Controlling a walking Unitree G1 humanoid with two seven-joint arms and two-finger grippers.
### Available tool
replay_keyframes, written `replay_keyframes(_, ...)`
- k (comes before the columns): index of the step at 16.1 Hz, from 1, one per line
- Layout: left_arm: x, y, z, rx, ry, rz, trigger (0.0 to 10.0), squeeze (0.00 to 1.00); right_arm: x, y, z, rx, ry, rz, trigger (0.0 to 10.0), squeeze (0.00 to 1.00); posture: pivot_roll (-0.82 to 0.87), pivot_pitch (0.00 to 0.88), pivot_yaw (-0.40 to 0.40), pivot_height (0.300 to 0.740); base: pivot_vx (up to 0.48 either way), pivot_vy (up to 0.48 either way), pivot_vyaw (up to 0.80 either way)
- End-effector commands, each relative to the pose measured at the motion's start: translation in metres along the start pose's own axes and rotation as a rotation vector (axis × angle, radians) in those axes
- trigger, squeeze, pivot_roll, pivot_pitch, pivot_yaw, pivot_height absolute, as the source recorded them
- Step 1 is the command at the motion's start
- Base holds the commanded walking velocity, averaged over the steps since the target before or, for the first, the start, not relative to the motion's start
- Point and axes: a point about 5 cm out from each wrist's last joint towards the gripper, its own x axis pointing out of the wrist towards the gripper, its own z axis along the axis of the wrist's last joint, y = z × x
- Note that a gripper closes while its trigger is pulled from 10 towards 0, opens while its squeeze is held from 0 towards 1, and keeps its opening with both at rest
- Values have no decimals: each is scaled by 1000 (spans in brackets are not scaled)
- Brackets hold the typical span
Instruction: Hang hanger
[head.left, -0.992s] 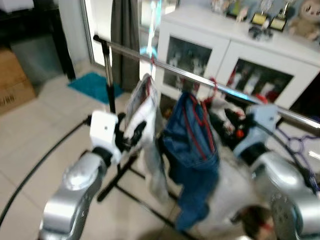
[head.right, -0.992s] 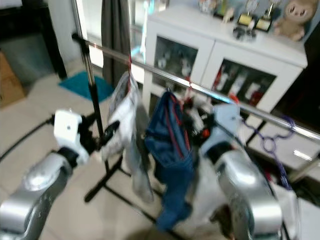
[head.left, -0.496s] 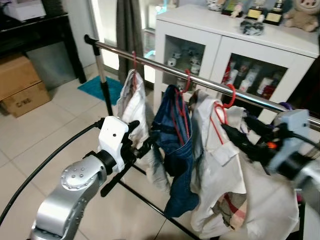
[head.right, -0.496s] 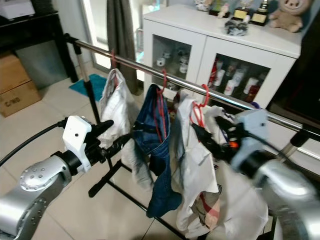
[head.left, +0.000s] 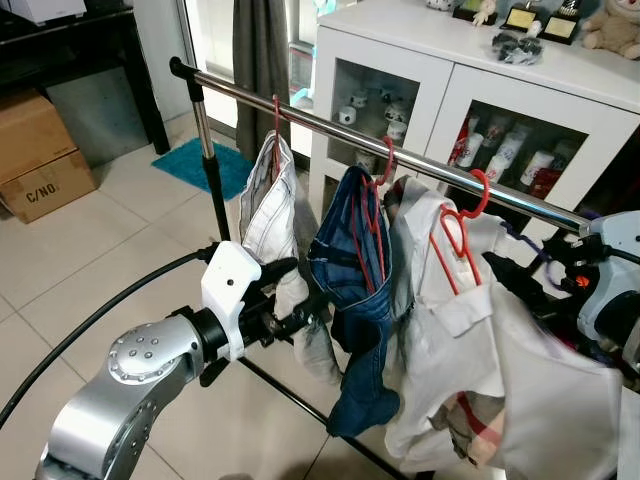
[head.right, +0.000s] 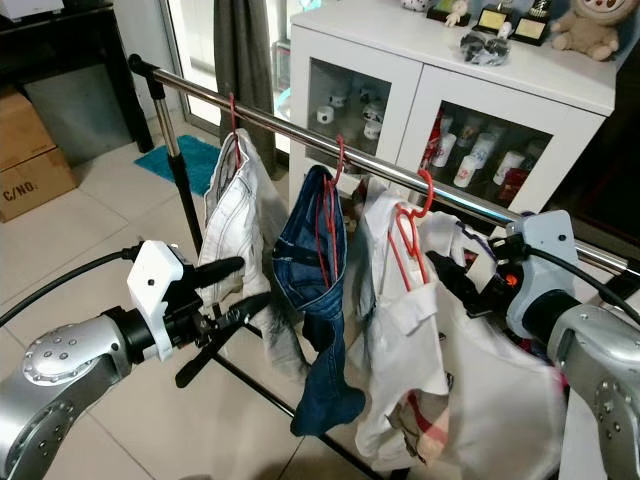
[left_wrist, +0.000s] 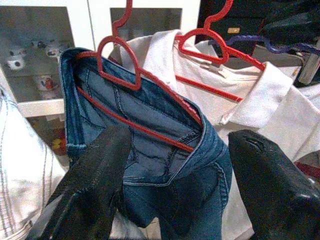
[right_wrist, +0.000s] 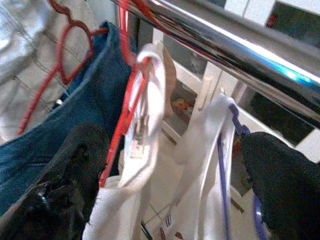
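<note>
Red hanger (head.right: 408, 222) with white shirt (head.right: 405, 330) hooked on the rail (head.right: 300, 140); both pincers are spread, left pincer (head.right: 232, 290) in front of the jeans and right pincer (head.right: 462, 285) by the shirt, apparently ready to withdraw.

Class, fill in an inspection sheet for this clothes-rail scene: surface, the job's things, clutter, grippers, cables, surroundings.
Surface: pale tiled floor; a steel clothes rail stands on it.
Job's things: three red hangers hooked on the rail, carrying a white striped garment, blue jeans and a white shirt; the shirt's red hanger is hooked on.
Clutter: cardboard box; teal mat.
Grippers: left gripper open, in front of the jeans, holding nothing; right gripper open by the shirt.
Cables: black cable curving through the air to the left gripper.
Surroundings: white glass-door cabinet with a plush toy on top.
</note>
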Motion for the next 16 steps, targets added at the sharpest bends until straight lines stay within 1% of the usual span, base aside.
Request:
replay_keyframes(1,-1,-3,4,9,-5,-24,10000,0,-3,-9,3,-3,14,-38,10000,1000,47,0,-53,740,0,0,0)
replay_keyframes(2,-2,-3,3,7,-1,-26,10000,0,-5,-11,3,11,21,-24,10000,1000,44,0,-53,740,0,0,0)
replay_keyframes(3,-3,-4,2,6,7,-30,10000,0,-8,-12,2,17,34,0,10000,933,42,0,-53,740,0,0,0)
replay_keyframes(4,-4,-4,1,5,12,-34,10000,0,-10,-11,2,21,39,25,10000,698,40,0,-51,740,0,0,0)
replay_keyframes(5,-4,-4,1,5,12,-36,10000,0,-10,-9,3,19,34,46,10000,525,40,0,-51,740,0,0,0)
replay_keyframes(6,-3,-4,1,4,11,-36,10000,0,-11,-6,3,17,28,73,10000,439,37,0,-48,740,0,0,0)
replay_keyframes(7,-1,-2,1,8,13,-20,10000,0,-11,11,7,28,-12,173,10000,0,30,0,-42,740,0,0,0)
replay_keyframes(8,0,-1,0,11,18,-10,10000,0,-11,16,8,36,-24,200,10000,0,30,0,-42,740,0,0,0)
replay_keyframes(9,3,0,0,17,18,-6,10000,0,-10,26,3,35,-6,230,10000,0,30,0,-40,740,0,0,0)
replay_keyframes(11,4,0,0,17,20,-2,10000,0,-14,21,-3,26,34,200,10000,0,25,0,-31,740,0,0,0)
replay_keyframes(13,4,1,0,19,22,-12,10000,0,-30,11,-1,20,57,207,10000,16,15,0,-25,740,0,0,0)
replay_keyframes(14,5,2,0,20,21,-14,10000,0,-36,6,-1,12,74,199,10000,643,7,0,-22,740,0,0,0)
replay_keyframes(15,7,3,1,22,17,-20,10000,0,-42,0,-1,9,92,166,10000,1000,-3,0,-17,740,0,0,0)
replay_keyframes(16,9,3,1,21,13,-26,10000,0,-45,-4,-1,10,98,147,10000,1000,-9,0,-15,740,0,0,0)
